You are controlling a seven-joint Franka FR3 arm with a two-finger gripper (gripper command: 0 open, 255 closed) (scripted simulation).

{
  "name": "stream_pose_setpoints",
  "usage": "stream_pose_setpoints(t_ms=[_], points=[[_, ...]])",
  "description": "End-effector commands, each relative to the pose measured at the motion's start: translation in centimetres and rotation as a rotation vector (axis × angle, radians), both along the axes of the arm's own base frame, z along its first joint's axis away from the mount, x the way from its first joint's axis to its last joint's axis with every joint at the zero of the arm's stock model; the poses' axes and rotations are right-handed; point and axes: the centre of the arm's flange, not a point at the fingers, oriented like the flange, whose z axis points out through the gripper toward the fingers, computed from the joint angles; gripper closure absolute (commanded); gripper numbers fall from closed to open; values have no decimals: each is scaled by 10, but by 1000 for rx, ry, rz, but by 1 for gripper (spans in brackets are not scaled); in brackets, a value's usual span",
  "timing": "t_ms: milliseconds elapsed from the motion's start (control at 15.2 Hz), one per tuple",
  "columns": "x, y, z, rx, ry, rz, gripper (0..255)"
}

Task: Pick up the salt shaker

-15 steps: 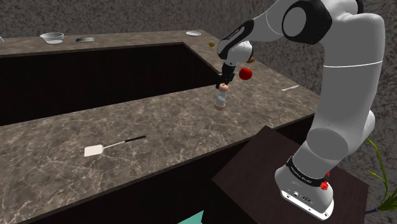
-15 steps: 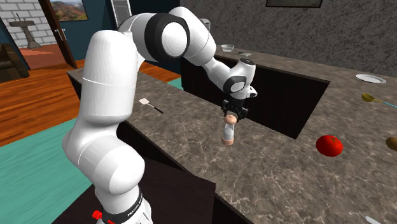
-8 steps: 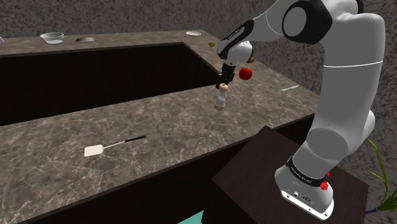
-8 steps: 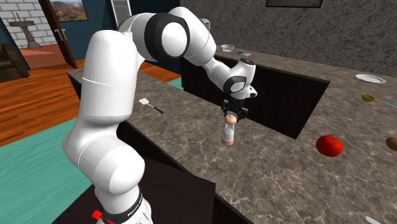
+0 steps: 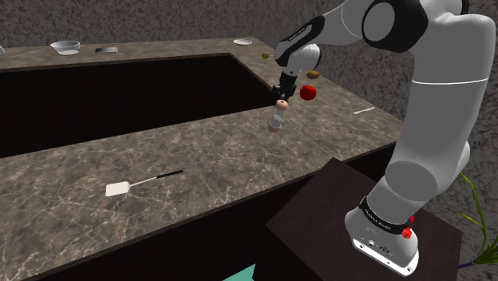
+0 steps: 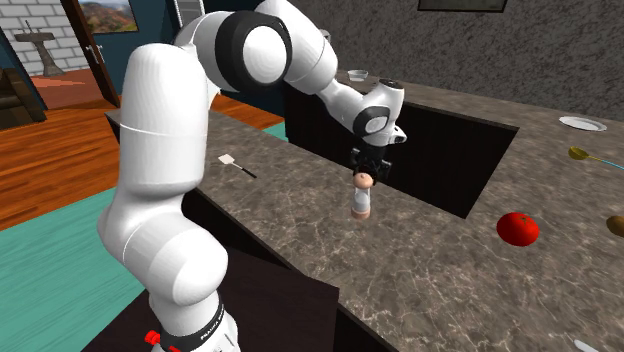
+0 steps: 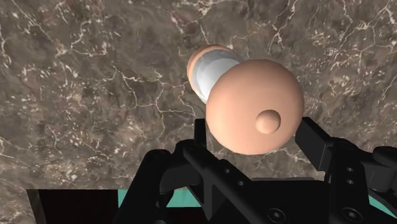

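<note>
Clearly, in the shoulder view the salt shaker (image 5: 276, 120) is hanging in the air beneath the jaws, well clear of the marbled counter (image 5: 199, 164). It is sitting close to the rim of the dark sunken recess, with a tomato (image 5: 308, 93) lying beyond it. A white spatula (image 5: 120, 188) is resting well apart, toward that view's left.

In the second exterior view the white arm (image 6: 165, 150) is arching over the counter (image 6: 300, 225). The salt shaker (image 6: 362, 200) is dangling from its rounded peach cap, pale body pointing down and leaning a little, its base touching nothing.

In the wrist view the jaws are clamping the cap (image 7: 254, 105) from both sides, and the clear body is pointing away toward the stone below.

By my judgement the pickup is nearly done, but the hold is looking fragile. The jaws are gripping only a smooth, domed cap, so a quick swing or a sudden stop could be enough to make it slide out. Because the body is hanging off-plumb, its weight is levering against the grip. A dropped shaker could roll into the recess or off the counter's edge.
</note>
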Motion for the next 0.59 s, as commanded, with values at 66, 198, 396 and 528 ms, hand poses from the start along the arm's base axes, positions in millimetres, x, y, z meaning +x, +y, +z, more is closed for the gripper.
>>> stream_pose_setpoints(t_ms=[66, 198, 396, 528], points=[[0, 0, 17, 0, 0, 0, 255], [0, 0, 28, 0, 0, 0, 255], [0, 0, 43, 0, 0, 0, 255], [0, 0, 44, 0, 0, 0, 255]])
